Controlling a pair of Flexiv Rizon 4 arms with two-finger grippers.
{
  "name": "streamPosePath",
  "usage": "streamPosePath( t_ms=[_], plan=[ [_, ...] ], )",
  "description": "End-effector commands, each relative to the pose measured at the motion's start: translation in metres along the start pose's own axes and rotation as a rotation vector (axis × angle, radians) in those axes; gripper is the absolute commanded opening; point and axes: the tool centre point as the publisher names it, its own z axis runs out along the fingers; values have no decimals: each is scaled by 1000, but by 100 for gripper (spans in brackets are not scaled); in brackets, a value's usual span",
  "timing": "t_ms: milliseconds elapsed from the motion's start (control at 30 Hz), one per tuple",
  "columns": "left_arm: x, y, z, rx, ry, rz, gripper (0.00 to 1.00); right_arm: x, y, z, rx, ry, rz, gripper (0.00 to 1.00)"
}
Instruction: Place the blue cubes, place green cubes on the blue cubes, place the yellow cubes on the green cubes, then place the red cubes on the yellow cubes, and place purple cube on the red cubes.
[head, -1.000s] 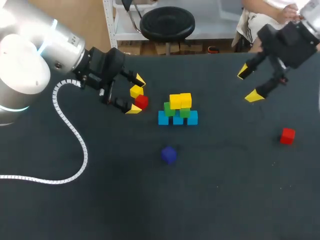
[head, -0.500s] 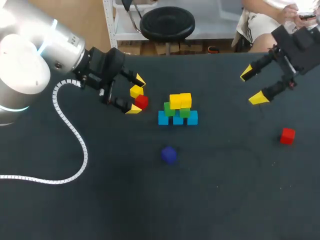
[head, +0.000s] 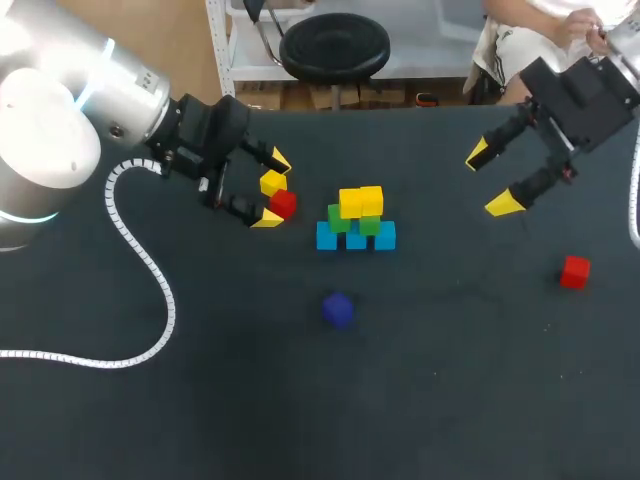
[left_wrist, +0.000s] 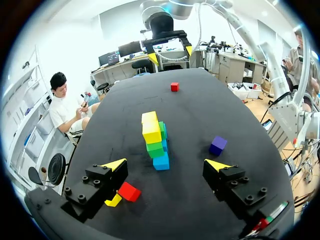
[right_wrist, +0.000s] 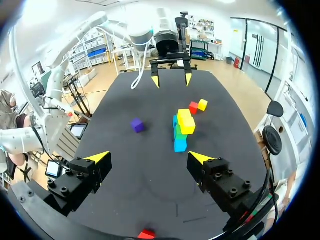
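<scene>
The left jaws gape wide and grip nothing. A loose yellow cube (head: 272, 183) and a red cube (head: 284, 204) sit side by side between them, close to one finger. Near these stands the stack (head: 356, 222): three blue cubes (head: 356, 239), two green cubes (head: 370, 226) and two yellow cubes (head: 360, 202) on top. The purple cube (head: 338, 309) lies apart on the tabletop (head: 200, 400). The right jaws are wide open and empty at the far right, with a second red cube (head: 574, 271) near them.

In the left wrist view the loose yellow cube (left_wrist: 114, 201) lies half hidden behind one of the left jaws. In the right wrist view the dark rim cuts off the red cube (right_wrist: 146, 234). In the head view the stacked yellow cubes (head: 360, 201) partly cover the green cubes (head: 338, 218), and the right arm (head: 590, 90) leaves the picture at the corner.
</scene>
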Motion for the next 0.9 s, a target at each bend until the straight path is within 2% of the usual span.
streamPosePath(
  t_ms=[33,567,600,633,733,900],
  plan=[
    [-1,2,0,5,6,-2,100,0,0,0,-1,-1,0,100],
    [-1,2,0,5,6,-2,100,0,0,0,-1,-1,0,100],
    [-3,7,-4,1,9,54,100,0,0,0,-1,-1,0,100],
    [-6,13,-9,3,42,123,100,0,0,0,-1,-1,0,100],
    [-10,31,-24,35,174,206,100,0,0,0,-1,-1,0,100],
    [-2,54,-34,143,292,275,100,0,0,0,-1,-1,0,100]
  ],
)
